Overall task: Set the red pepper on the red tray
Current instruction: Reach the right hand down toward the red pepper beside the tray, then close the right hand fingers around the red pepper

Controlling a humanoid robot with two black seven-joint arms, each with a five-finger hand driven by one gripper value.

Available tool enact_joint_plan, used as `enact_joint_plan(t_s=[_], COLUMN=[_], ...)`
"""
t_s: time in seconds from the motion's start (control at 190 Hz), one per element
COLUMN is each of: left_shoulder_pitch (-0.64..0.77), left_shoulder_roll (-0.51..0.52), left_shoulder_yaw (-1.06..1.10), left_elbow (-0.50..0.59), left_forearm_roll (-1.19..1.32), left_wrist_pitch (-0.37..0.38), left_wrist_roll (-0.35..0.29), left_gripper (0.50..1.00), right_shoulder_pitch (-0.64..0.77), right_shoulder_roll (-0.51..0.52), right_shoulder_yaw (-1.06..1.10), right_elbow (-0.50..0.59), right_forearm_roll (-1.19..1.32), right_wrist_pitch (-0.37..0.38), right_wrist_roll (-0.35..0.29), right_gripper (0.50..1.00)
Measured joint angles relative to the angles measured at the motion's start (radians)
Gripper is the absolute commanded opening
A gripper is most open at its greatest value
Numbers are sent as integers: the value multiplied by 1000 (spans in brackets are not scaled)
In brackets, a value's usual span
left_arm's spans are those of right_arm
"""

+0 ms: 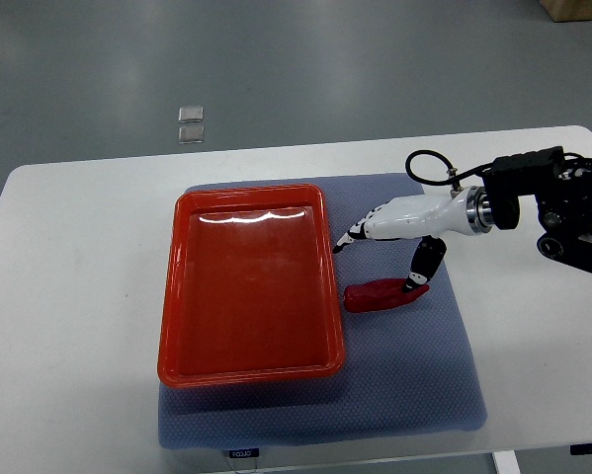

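- On the white table [88, 227] lies a blue-grey mat [414, 385], and on the mat's left part sits the red tray [251, 367], a shallow rectangle with nothing inside it
- Just beside the tray's right rim, on the mat, lies the red pepper [380, 295], lengthwise left to right, close to the rim; whether it touches it I cannot tell
- The right hand [394, 242] reaches in from the picture's right edge on a black arm with a looping cable, its white palm above the mat
- Its fingers [353, 235] are spread wide: the upper ones point left toward the tray's rim, while the dark-tipped thumb [424, 267] angles down and meets the pepper's right end
- The pepper is not gripped; it rests flat on the mat
- Beyond the table, on the grey floor, lie two small clear squares [191, 123]
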Motion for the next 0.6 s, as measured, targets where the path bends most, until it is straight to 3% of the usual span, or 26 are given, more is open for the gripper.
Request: enact_joint_plan(t_s=[0.338, 0.601], left_shoulder_pitch=[0, 0], left_shoulder_roll=[0, 0], left_shoulder_yaw=[0, 0], left_elbow=[0, 0], left_forearm_roll=[0, 0], left_wrist_pitch=[-1, 0], left_wrist_roll=[0, 0], left_gripper=[1000, 1000], right_shoulder_pitch=[-27, -30], right_shoulder_roll=[57, 64], right_shoulder_yaw=[-40, -44], right_elbow=[-24, -29], right_forearm_roll=[-24, -11], right_wrist_pitch=[-41, -34], right_wrist_roll=[-114, -129], right_gripper=[897, 909])
